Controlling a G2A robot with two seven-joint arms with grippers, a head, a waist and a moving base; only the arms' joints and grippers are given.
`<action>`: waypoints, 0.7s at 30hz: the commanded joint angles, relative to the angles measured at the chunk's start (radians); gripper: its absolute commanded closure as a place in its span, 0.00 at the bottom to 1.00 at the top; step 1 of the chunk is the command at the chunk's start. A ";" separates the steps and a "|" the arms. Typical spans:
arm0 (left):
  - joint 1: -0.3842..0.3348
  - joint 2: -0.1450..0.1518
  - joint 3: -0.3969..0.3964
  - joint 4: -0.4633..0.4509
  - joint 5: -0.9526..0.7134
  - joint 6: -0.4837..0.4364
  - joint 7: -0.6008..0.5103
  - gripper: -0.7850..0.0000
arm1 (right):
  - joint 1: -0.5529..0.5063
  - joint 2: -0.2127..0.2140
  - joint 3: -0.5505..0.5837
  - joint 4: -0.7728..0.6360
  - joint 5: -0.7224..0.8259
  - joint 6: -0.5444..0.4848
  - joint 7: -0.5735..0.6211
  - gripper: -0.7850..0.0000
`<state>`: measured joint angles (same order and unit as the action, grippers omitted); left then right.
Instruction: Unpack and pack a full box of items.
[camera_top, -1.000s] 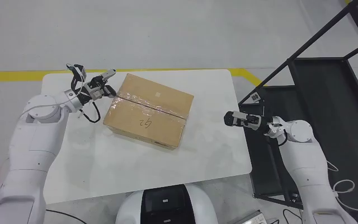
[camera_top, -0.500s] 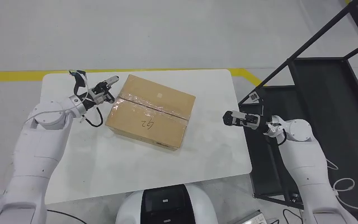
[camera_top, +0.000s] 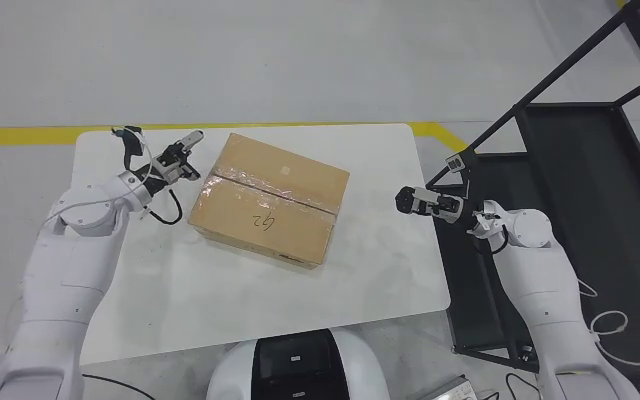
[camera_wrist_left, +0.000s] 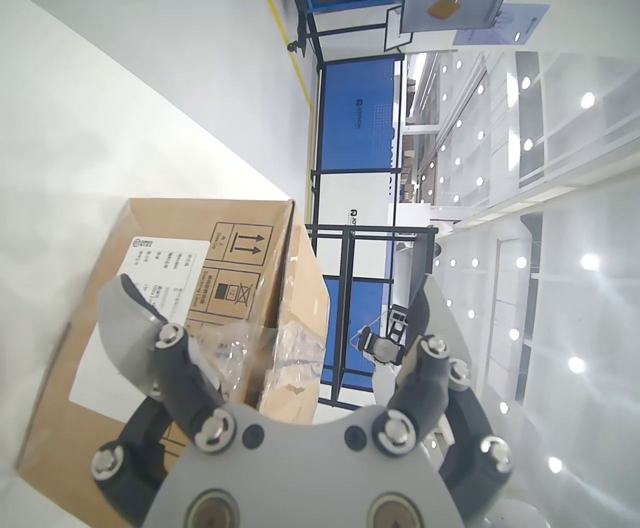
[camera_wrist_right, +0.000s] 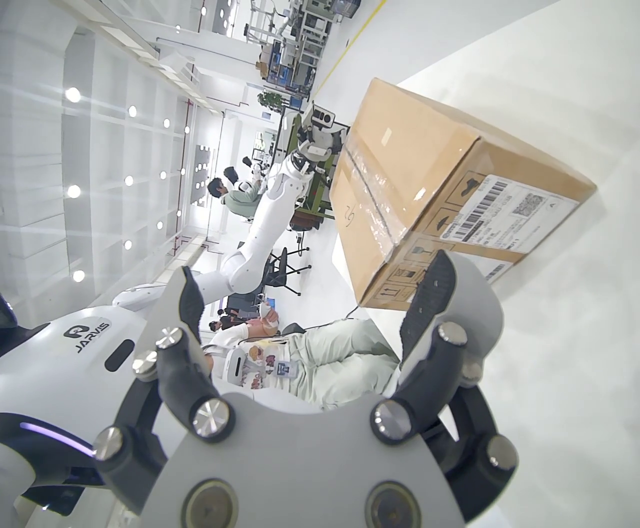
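box (camera_top: 269, 199), brown cardboard, taped shut, labelled

The box (camera_top: 268, 198) is plain brown cardboard with a glossy clear tape (camera_top: 262, 186) strip across its top, dark handwritten marks beside the strip, and on one end a white label (camera_wrist_right: 505, 210) barred with black barcode next to black printed symbols. Under the box the table (camera_top: 380, 270) is white. Beyond the box a yellow line (camera_top: 40, 134) crosses pale grey floor (camera_top: 300, 50), and the rack (camera_top: 575, 140) off to the box's side is black

Handwritten number (camera_top: 262, 219) atop the box (camera_top: 285, 180)
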<state>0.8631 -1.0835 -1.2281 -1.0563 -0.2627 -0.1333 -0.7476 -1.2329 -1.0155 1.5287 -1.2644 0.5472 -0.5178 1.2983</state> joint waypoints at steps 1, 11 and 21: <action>0.004 0.000 -0.006 -0.001 -0.004 0.002 0.022 0.00 | 0.000 0.000 0.000 0.000 0.000 0.000 0.000 0.00; 0.013 -0.004 -0.018 -0.005 -0.024 0.004 0.072 0.00 | 0.000 0.000 0.000 0.000 0.000 0.000 0.000 0.00; 0.013 -0.004 -0.018 -0.005 -0.024 0.004 0.072 0.00 | 0.000 0.000 0.000 0.000 0.000 0.000 0.000 0.00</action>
<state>0.8765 -1.0874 -1.2458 -1.0618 -0.2872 -0.1291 -0.6755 -1.2329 -1.0155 1.5287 -1.2645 0.5471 -0.5178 1.2983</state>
